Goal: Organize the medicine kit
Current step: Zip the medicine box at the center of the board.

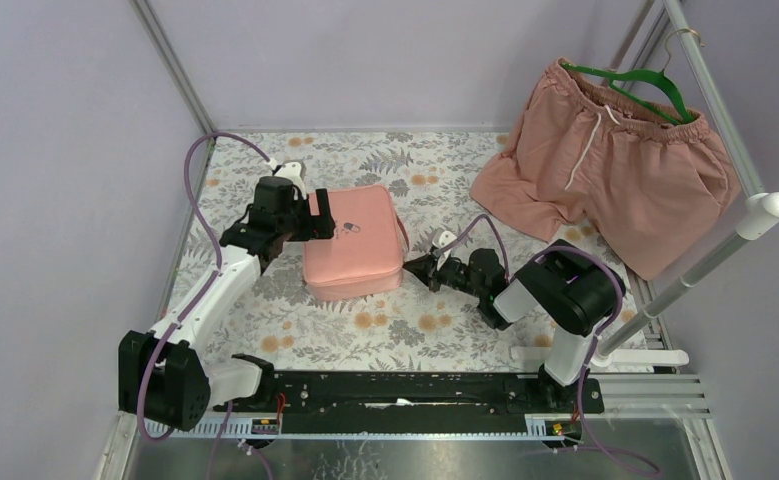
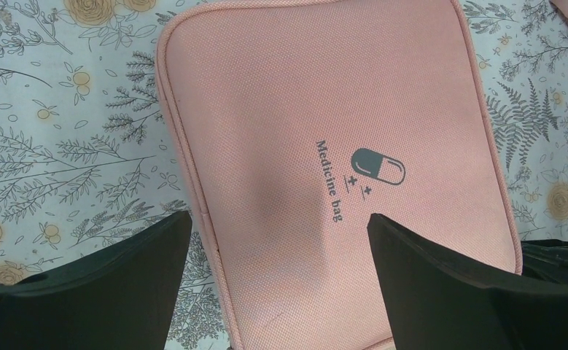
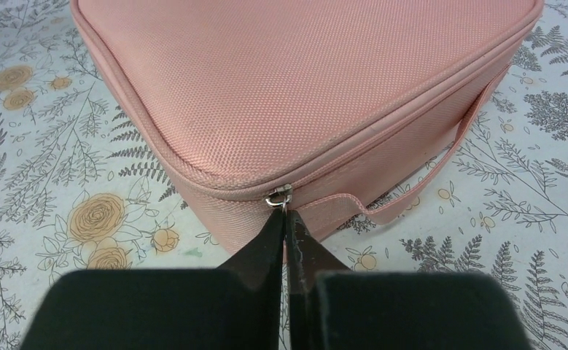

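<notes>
The pink medicine kit (image 1: 355,250) lies zipped shut on the floral table cover, its pill logo facing up. My left gripper (image 1: 325,222) hovers over the lid's left part, open. In the left wrist view its two black fingers straddle the lid (image 2: 324,109) around the gripper's centre (image 2: 279,219), with nothing between them. My right gripper (image 1: 412,268) is low at the kit's right corner. In the right wrist view this gripper (image 3: 286,213) is shut on the small metal zipper pull (image 3: 281,197) at the corner of the kit (image 3: 302,73).
A pink carry strap (image 3: 441,164) hangs along the kit's side near my right fingers. Pink drawstring shorts (image 1: 615,170) on a green hanger (image 1: 635,80) drape over the back right. A white rail (image 1: 725,250) slants along the right edge.
</notes>
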Motion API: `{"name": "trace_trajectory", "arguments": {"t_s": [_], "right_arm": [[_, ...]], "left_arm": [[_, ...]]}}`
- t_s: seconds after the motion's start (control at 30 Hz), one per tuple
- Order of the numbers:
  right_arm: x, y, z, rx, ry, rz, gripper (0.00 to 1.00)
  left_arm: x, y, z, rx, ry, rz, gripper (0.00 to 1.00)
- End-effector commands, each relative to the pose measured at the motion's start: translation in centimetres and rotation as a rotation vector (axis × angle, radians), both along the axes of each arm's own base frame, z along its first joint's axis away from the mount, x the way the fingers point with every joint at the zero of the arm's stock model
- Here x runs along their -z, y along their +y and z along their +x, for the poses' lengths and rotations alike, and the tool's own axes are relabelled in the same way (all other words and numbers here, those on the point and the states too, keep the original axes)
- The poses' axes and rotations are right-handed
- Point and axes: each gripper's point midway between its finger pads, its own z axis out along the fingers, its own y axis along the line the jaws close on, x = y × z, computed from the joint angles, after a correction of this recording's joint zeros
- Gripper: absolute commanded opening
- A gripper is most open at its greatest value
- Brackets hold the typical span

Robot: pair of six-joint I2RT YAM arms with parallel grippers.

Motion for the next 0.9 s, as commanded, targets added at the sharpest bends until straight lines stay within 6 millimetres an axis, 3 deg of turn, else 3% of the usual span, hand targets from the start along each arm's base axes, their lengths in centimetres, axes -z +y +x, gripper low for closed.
{"name": "trace_trajectory", "arguments": {"t_s": [0.0,0.23,0.43,0.57,0.87], "right_arm": [[-2.3,0.5,1.2,0.001,-0.062,0.053,0.00],[-2.5,0.0,0.3,0.006,-0.014,0.074,0.00],[-1.5,-1.1,-0.2,0.047,0.060,0.021,0.00],[-0.9,-1.7,0.2,0.090,0.105,-0.039,0.00],[-1.6,-1.8,0.1,0.092,0.130,-0.061,0.00]], "left_arm": [[-0.2,0.2,0.6,0.009,-0.030,0.006,0.99],[0.0,-0.5,0.1,0.029,-0.010,-0.034,0.99],[0.7,-2.7,-2.6,0.083,-0.034,-0.156,0.99],[2.8,-1.7,-3.8,-0.034,0.026,-0.181,0.99],[3.1,-1.8,-5.2,-0.110,0.047,-0.274,0.99]]}}
